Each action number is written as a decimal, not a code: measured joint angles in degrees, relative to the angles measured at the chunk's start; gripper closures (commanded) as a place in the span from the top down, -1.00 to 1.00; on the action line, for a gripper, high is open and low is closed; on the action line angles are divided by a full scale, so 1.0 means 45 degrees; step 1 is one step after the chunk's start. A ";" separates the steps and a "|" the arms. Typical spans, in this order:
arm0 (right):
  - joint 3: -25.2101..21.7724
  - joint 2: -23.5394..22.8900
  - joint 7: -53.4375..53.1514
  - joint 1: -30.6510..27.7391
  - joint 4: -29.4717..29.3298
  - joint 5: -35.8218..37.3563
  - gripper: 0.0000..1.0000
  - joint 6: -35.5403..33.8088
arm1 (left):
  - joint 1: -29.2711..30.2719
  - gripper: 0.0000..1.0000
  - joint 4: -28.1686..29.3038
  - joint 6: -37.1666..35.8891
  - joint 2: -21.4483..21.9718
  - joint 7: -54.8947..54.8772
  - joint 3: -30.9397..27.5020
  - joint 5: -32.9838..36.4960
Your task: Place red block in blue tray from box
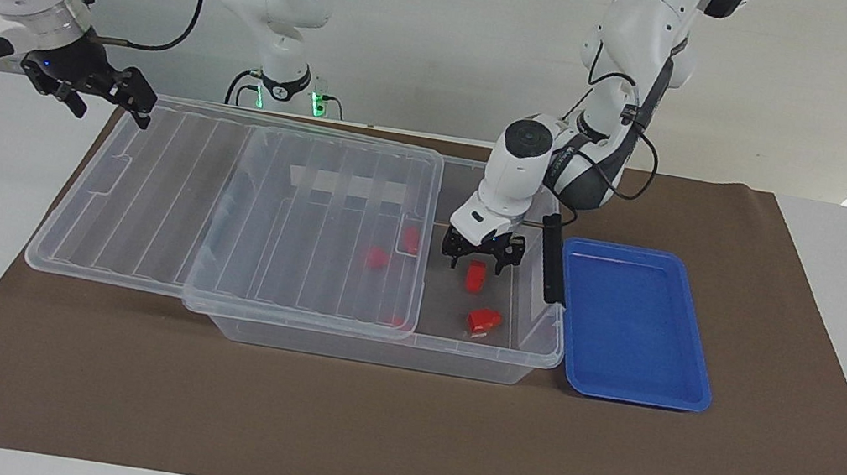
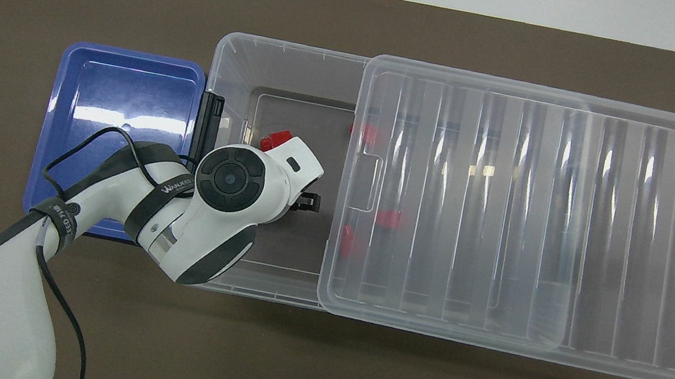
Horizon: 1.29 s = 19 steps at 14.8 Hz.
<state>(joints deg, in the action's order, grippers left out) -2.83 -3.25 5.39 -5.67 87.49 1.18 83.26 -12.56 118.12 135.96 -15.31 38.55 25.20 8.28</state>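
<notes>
Left gripper (image 1: 481,260), reaching down into the uncovered end of the box (image 1: 533,348), stands with its jaws parted on either side of the red block (image 1: 475,276); whether the fingers press the block cannot be told. In the overhead view the left arm's wrist covers both this gripper and the block. The block stands in the box directly beneath the gripper, at the end nearest the blue tray (image 1: 635,326).

Just beside the gripper, on the box floor and farther from the robots, lies a chunkier red piece (image 1: 484,321) with a pale edge. Toward the right arm's end from the gripper, three more red pieces (image 1: 377,258) show through the clear ribbed lid (image 1: 168,188), which lies slid along the box so that it covers most of it and overhangs the right arm's end. A black clip (image 1: 552,259) sits on the box's end wall between the gripper and the tray.

The blue tray rests on the brown mat (image 1: 392,436) of the desk, touching or just beside the clip end of the box, with nothing in it.

Right gripper (image 1: 103,87) waits in the air over the overhanging corner of the lid, well apart from the left gripper, its jaws parted and gripping nothing.
</notes>
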 measured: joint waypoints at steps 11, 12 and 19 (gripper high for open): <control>0.0020 0.0070 0.0000 0.0040 0.0000 0.0000 1.00 0.0004 | 0.0021 -1.00 -0.0275 -0.0975 0.1294 0.0178 0.0013 0.0090; 0.0020 0.0070 0.0000 0.0040 0.0000 0.0000 1.00 0.0004 | 0.0023 -1.00 -0.0389 -0.1604 0.1858 0.0194 0.0013 0.0090; 0.0019 0.0070 0.0000 0.0040 0.0001 0.0000 1.00 0.0004 | 0.0041 -1.00 -0.1425 -0.5228 0.4606 -0.0336 -0.0833 -0.0754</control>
<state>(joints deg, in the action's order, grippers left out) -2.74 -2.94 5.39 -5.50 87.49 1.18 83.28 -12.38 111.70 112.44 5.42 37.04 21.45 4.89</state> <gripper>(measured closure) 0.000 0.656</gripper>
